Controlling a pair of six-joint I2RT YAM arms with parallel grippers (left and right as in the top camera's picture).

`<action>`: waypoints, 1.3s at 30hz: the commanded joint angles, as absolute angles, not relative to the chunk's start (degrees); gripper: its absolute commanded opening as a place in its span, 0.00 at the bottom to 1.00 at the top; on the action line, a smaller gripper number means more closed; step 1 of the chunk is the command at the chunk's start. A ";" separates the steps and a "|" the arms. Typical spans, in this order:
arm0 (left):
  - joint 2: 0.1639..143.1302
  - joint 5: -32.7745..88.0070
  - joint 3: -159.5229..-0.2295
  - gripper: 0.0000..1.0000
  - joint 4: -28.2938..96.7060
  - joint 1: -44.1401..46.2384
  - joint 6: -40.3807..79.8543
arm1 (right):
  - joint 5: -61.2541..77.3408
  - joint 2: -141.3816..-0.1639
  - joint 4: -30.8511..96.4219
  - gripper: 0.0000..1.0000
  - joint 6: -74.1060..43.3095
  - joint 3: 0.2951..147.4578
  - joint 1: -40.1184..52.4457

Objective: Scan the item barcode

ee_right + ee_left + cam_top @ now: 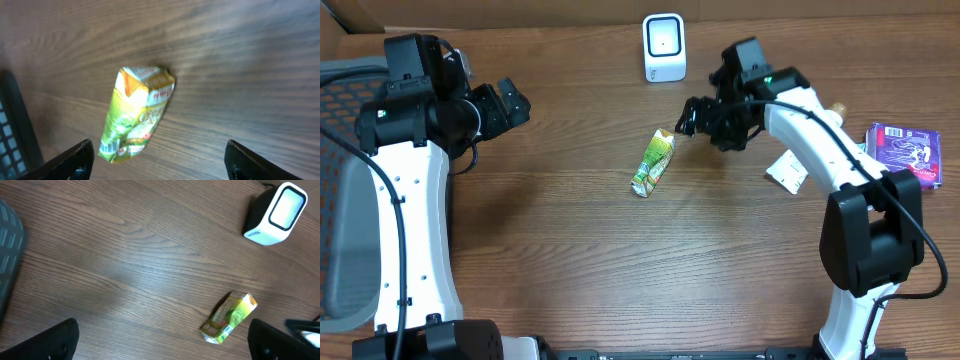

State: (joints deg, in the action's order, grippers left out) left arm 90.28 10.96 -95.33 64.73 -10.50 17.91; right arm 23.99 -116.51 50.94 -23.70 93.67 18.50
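The item, a green and yellow packet (654, 162), lies flat on the wooden table, below and slightly left of the white barcode scanner (664, 47). My right gripper (692, 118) hovers just right of the packet's upper end, open and holding nothing. From the right wrist, the packet (136, 117) lies on the wood ahead of the gripper (160, 165), toward the left finger, with a barcode patch (107, 146) at its near end. My left gripper (510, 103) is far to the left, wide open and empty. The left wrist view (162, 342) takes in the packet (229, 318) and the scanner (275, 214).
A purple packet (907, 150) lies at the right edge. A small white item (787, 172) sits beside the right arm. A grey plastic basket (340, 200) is at the far left. Brown cardboard runs along the back.
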 commanded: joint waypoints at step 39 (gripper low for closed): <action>90.74 11.55 -95.79 1.00 64.53 -10.20 18.44 | 31.90 -115.85 42.15 0.93 -24.10 85.01 14.55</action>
